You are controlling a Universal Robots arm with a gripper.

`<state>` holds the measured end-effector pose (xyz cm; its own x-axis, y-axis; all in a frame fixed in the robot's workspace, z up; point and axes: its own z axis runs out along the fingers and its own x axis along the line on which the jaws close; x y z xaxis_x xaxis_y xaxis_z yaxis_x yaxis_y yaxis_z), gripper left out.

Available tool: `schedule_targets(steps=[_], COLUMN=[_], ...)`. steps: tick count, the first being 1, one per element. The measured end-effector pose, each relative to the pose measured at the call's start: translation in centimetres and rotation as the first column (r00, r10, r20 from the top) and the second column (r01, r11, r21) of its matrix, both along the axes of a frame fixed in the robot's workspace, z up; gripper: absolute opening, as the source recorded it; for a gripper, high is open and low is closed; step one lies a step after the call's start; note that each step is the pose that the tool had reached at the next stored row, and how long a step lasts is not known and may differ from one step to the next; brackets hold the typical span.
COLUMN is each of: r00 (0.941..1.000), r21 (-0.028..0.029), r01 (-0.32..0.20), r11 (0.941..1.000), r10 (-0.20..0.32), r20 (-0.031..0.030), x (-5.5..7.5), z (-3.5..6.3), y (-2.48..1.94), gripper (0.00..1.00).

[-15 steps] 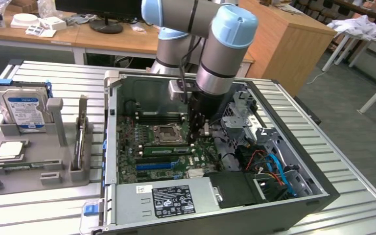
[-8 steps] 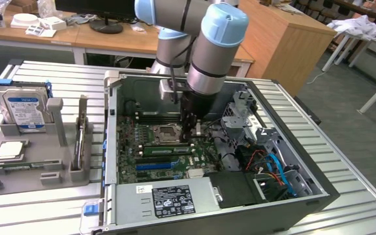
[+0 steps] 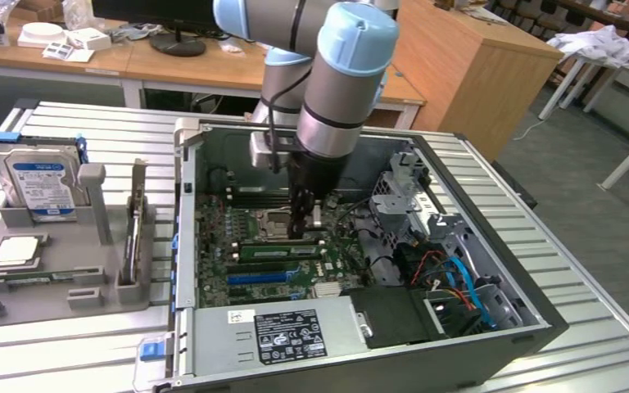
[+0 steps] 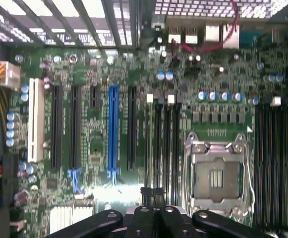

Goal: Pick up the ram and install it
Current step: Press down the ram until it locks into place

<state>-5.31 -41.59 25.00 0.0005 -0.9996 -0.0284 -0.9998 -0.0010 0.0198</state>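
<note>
My gripper [image 3: 305,223] reaches down into the open computer case [image 3: 490,327] and is shut, its tips together just above the memory slots [image 4: 162,144] beside the empty processor socket [image 4: 217,173]. In the wrist view the shut gripper [image 4: 152,191] hangs over the end of those slots with nothing between its fingers. The ram [image 3: 282,248], a long green stick, stands in a slot right below the gripper in the exterior view. Whether the tips touch it I cannot tell.
A grey parts tray [image 3: 42,299] lies at the exterior view's left with a blue-labelled hard drive [image 3: 42,176], a square silver chip [image 3: 17,250] and a thin green strip [image 3: 25,278]. Cables [image 3: 451,278], a drive cage [image 3: 402,184] and the power supply [image 3: 287,332] crowd the case.
</note>
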Motion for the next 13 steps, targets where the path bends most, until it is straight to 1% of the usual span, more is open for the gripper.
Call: schedule_targets(steps=[6, 13], r00=[1.0, 1.0], r21=[0.0001, 0.0], r01=[0.0, 0.0], r11=[1.0, 1.0], r10=[0.0, 0.0], r20=[0.0, 0.0], x=[-1.4, -2.7], z=[-0.01, -0.01], y=[0.0, 0.0], gripper=[0.11, 0.11])
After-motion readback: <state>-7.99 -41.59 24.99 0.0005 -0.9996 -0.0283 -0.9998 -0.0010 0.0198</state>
